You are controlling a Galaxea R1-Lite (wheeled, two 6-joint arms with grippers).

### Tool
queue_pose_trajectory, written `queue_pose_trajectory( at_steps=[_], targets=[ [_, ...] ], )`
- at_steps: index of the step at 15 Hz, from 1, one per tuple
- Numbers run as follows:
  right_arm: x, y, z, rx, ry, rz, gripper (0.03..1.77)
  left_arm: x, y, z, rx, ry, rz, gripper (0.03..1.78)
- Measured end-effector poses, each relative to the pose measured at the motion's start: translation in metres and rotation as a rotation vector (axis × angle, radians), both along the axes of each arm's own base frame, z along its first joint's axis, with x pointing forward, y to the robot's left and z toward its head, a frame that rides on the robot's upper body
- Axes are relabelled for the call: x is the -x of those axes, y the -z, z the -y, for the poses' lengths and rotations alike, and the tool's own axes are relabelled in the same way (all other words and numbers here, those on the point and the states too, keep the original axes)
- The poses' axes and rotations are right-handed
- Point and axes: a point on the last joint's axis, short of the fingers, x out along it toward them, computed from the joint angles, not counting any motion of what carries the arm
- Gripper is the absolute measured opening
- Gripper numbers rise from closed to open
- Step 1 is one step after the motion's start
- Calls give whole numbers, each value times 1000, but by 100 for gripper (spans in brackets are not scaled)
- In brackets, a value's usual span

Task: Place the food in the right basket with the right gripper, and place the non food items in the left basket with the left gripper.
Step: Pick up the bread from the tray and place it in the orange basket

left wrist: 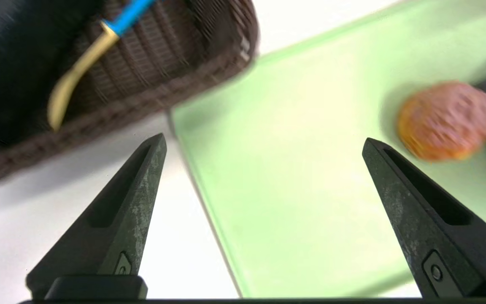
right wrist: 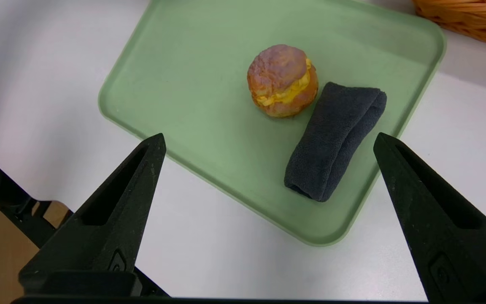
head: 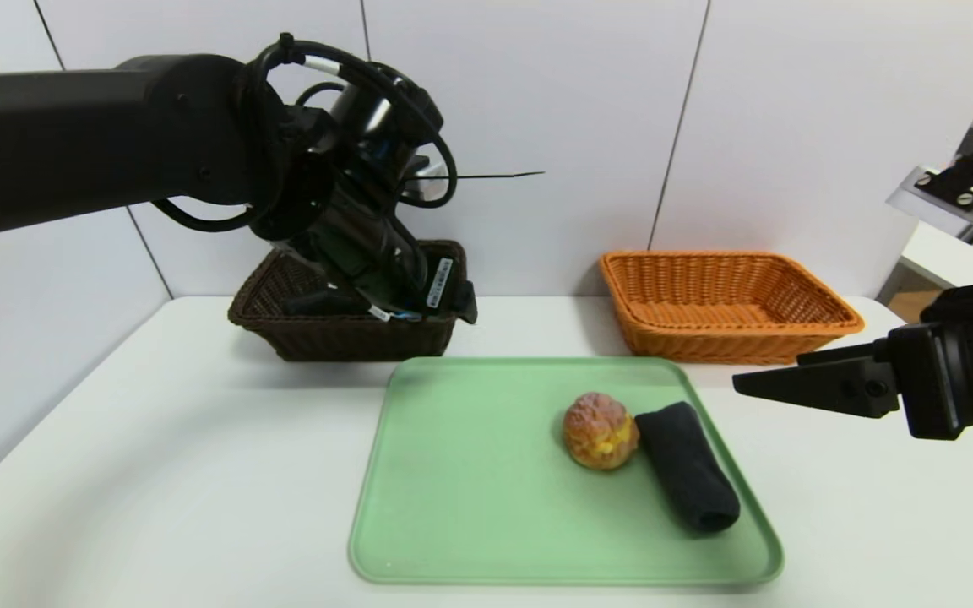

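The left gripper (left wrist: 264, 147) is at the dark brown basket (head: 351, 338), with nothing between its fingers, which stand wide apart; in the left wrist view they show against the white table (head: 199, 473) and the green tray (head: 470, 473). Inside that basket lie a black item (head: 317, 302) and a slim blue-and-tan item (left wrist: 87, 63), both away from the space between the left fingertips. The right gripper (right wrist: 270, 143) hangs on the right side, beyond the tray's right edge and before the orange basket (head: 727, 338), its fingers also spread wide and holding nothing. On the tray, toward its right side, lie the two things to be sorted: a round cream-filled bun (head: 600, 431) and, right beside it, a rolled dark grey cloth (head: 689, 469) set at a slant. In the right wrist view both appear in the gap between the right fingers' directions, the cloth nearer to those fingers than the bun, yet neither is gripped; in the left wrist view the bun shows past one fingertip, outside the gap, with part of the cloth beyond it. The orange basket stands behind the tray, to the right of the dark one
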Motion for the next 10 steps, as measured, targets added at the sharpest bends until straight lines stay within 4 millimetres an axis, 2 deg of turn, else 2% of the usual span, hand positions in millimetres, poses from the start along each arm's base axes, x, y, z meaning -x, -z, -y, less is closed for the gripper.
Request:
queue_pose_trajectory(
  at_steps=[4,10],
  targets=[
    [-25,13,-13,56,-43,-41,170,28,-24,-5,21,128,21,167],
    [-60,37,-45,118,-125,-120,170,79,-61,-17,25,375,113,168]
  ],
)
